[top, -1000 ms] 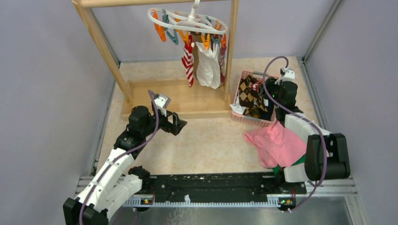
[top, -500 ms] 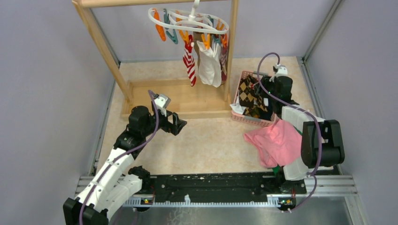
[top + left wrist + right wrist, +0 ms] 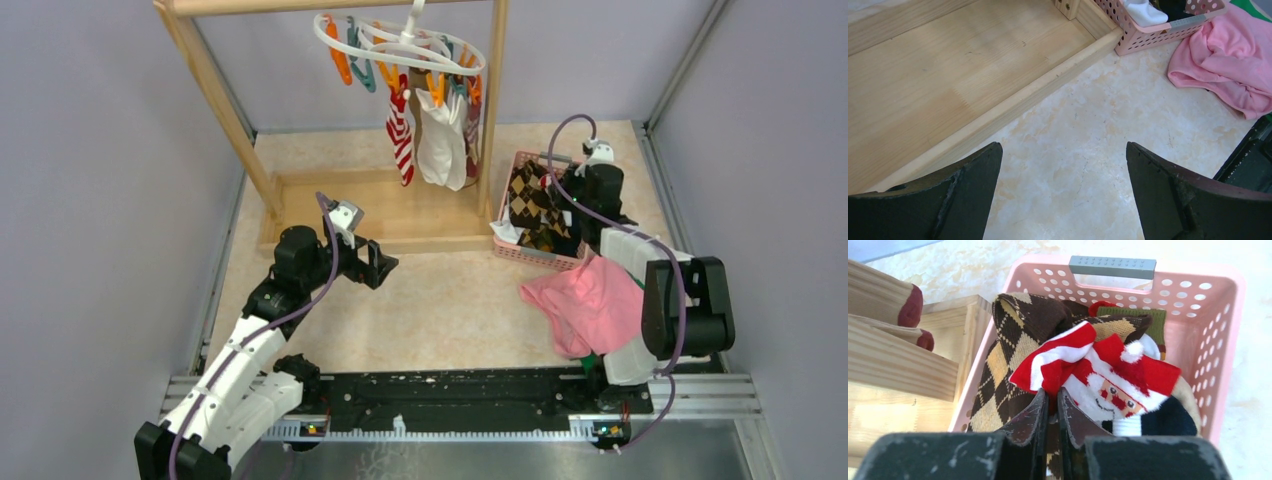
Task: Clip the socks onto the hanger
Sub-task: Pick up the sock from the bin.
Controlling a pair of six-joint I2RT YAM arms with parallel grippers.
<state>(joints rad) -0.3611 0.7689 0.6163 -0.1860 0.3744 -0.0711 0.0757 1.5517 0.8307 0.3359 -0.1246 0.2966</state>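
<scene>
Beige tabletop (image 3: 450, 300), left end effector (image 3: 1063, 150) spread, right end effector (image 3: 1052, 392) pinching red-white sock (image 3: 1083, 360)

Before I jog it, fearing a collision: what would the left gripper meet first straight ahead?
The left gripper likely meets the beige marbled tabletop, short of the wooden rack base; depth unclear.

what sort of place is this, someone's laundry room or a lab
Likely a robot lab staged for laundry: lavender-grey walls box in the table, a left arm and right arm are bolted at its edge, and a wooden rack holds a clip hanger beside a basket of socks.
</scene>
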